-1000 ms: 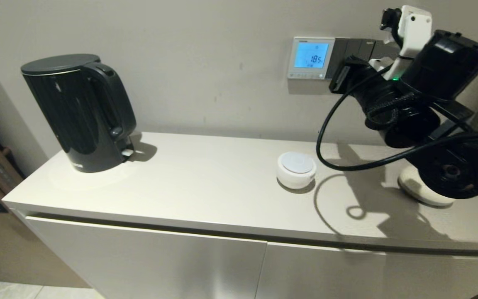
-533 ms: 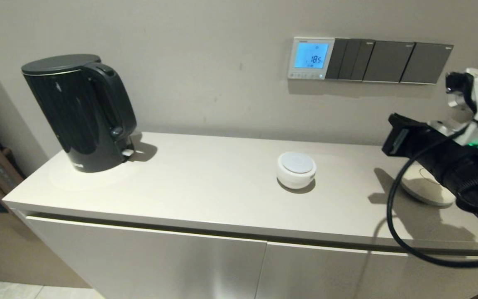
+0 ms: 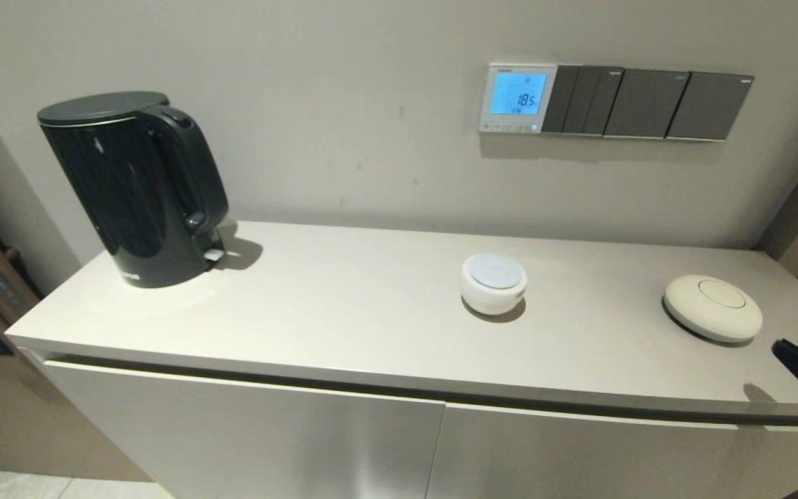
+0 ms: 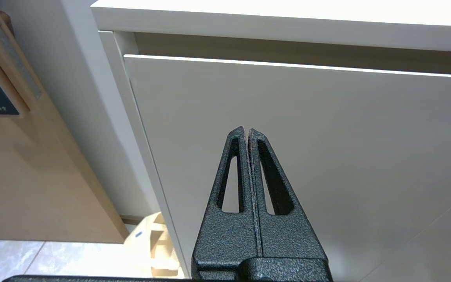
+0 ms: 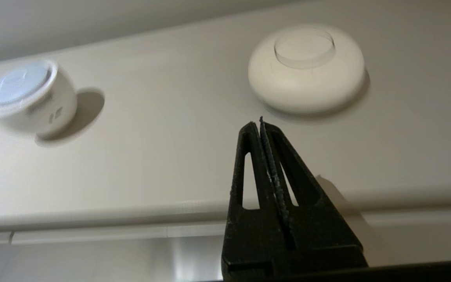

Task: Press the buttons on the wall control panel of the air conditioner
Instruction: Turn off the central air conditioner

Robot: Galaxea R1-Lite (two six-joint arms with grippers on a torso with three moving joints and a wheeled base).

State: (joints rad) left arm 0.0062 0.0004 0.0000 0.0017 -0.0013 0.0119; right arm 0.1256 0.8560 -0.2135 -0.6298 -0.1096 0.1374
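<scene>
The air conditioner's wall control panel [image 3: 517, 98] is a small white-framed square on the wall, its screen glowing blue with digits. A row of tiny pale buttons [image 3: 510, 127] runs along its lower edge. My right gripper [image 5: 257, 121] is shut and empty, low at the cabinet's front right edge, far below the panel; in the head view only its dark tip [image 3: 784, 347] shows at the right edge. My left gripper [image 4: 247, 130] is shut and empty, parked low in front of the cabinet door, out of the head view.
Dark grey switch plates [image 3: 648, 104] adjoin the panel on its right. On the cabinet top [image 3: 343, 305] stand a black kettle [image 3: 132, 187], a small white round pot [image 3: 494, 282] [image 5: 26, 98] and a flat cream disc [image 3: 712, 308] [image 5: 305, 68].
My right arm has dropped from beside the panel, down and to the right, to the cabinet's front right edge. The panel and switch plates are now uncovered. The left arm has not moved.
</scene>
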